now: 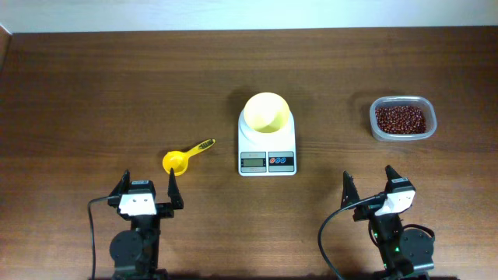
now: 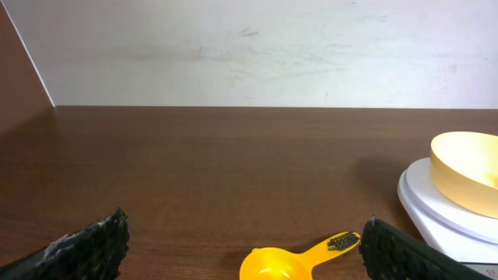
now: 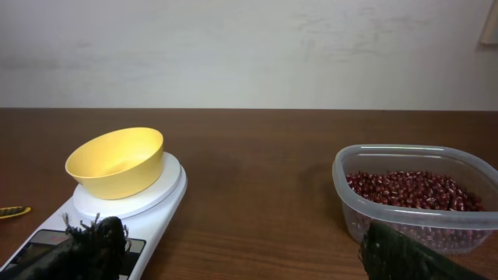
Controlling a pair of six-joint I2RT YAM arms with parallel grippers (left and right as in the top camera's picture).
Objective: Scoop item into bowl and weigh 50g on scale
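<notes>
Many tiny dark red-brown beans (image 1: 401, 119), loose & light, are kept in clear plastic tub (image 1: 373, 118), far right; yellow plastic scoop (image 1: 187, 155) is best gripped by handle. Spread & empty: left hand (image 1: 149, 185), right hand (image 1: 369, 180).

The bowl (image 3: 117, 162) sits on the scale (image 3: 152, 204) just past one finger (image 3: 97, 247); beans (image 3: 412, 190) fill a tub (image 3: 405, 148) past the other.

Nothing legible anywhere: no words, brands or numbers. Small grey display (image 1: 253, 162) on the white square digital scale (image 1: 267, 145) too small and blurred to read.
</notes>
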